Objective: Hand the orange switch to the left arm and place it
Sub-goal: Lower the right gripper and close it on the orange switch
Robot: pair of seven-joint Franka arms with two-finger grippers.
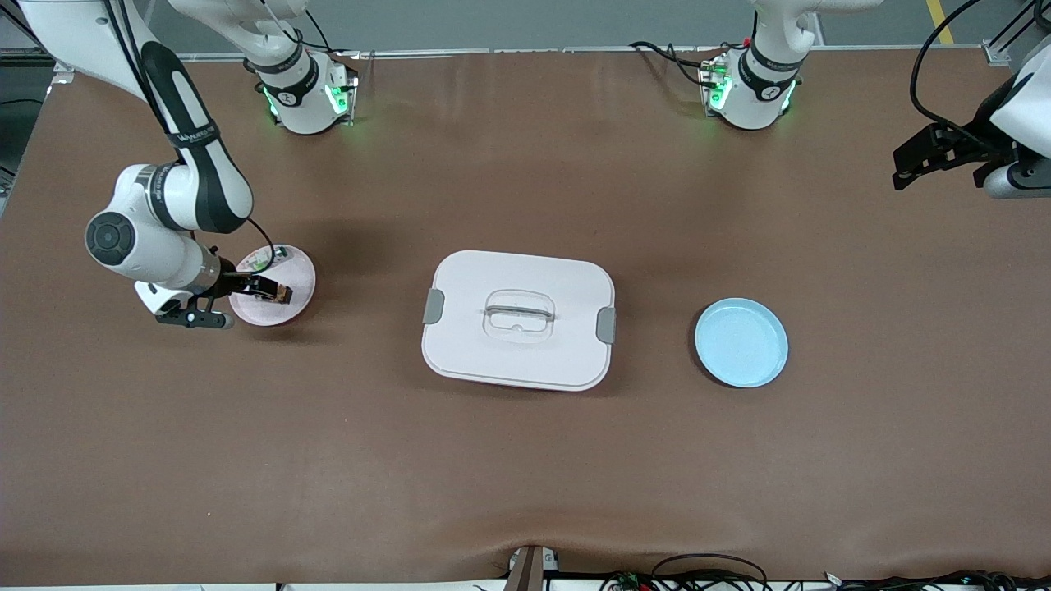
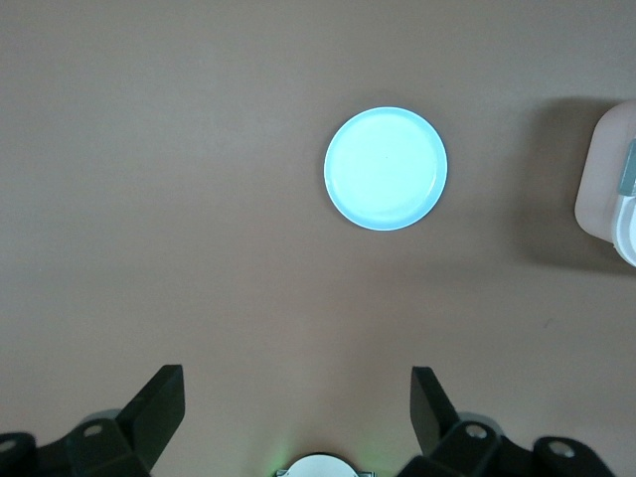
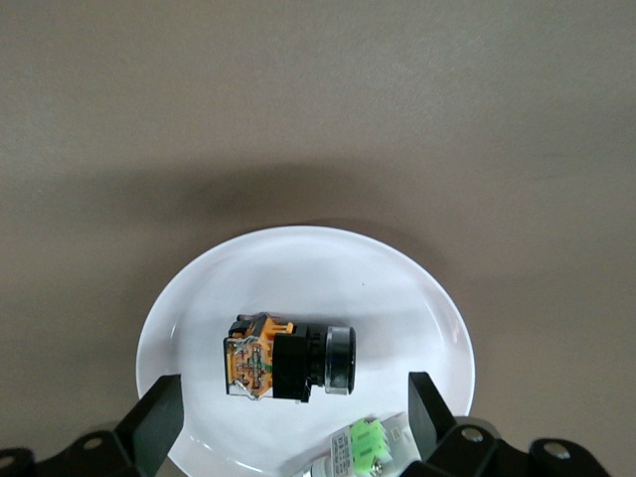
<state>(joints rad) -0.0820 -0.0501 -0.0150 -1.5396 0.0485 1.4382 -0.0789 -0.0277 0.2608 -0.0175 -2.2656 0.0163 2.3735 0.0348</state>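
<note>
Front view: the right gripper [image 1: 261, 287] hangs open over the pink plate [image 1: 300, 271] holding the switch [image 1: 279, 292]; the box [image 1: 518, 320] sits mid-table.

Left wrist view: the left gripper [image 2: 298, 407] waits open above the blue plate [image 2: 386, 169].

Right wrist view: the switch [image 3: 288, 358] looks light, rigid and blocky; its flat black sides seem the best hold.

A white label with small print shows on the clear-and-green part on the plate.
</note>
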